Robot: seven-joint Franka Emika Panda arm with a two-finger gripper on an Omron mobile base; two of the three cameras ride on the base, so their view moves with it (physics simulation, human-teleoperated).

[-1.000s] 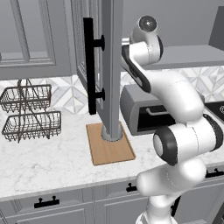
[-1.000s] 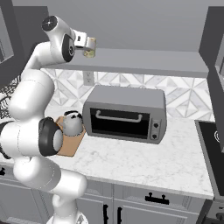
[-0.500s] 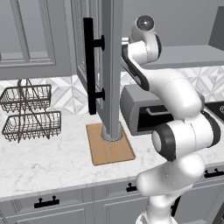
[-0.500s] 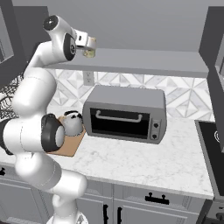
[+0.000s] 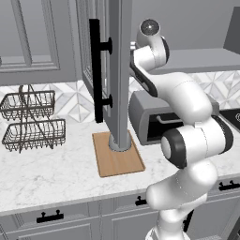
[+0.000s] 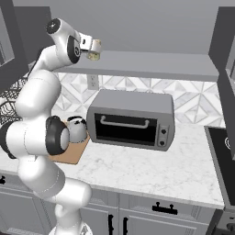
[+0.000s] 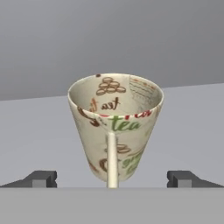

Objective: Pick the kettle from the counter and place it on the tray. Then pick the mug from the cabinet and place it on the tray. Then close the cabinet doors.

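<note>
On the far left of the desk (image 5: 56, 173) we see two dark wire baskets (image 5: 33, 123) near the back edge, well apart from the wooden tray (image 5: 115, 159). The kettle (image 6: 76, 129) already sits on the tray, toward its back end, just left of the toaster oven (image 6: 133, 120); from the left base camera the open cabinet door (image 5: 117, 70) hides most of it.

The step in hand, as we judge it, is taking the mug (image 7: 114, 127) from the cabinet shelf (image 6: 151, 64). The mug stands upright on that shelf near its left end, handle turned toward the hand camera. The pincer (image 7: 111, 179) is spread wide, its two tips (image 7: 41, 178) on either side of the mug's base and not yet touching it.

To do this well, we would push in a little farther so the tips reach past the handle and bracket the tapered body. Then we would close squarely and lift straight before backing out, keeping clear of the open door.

The arm rises from the base, folds at the elbow above the desk's front edge, and reaches up with the wrist level, pointing into the cabinet.
</note>
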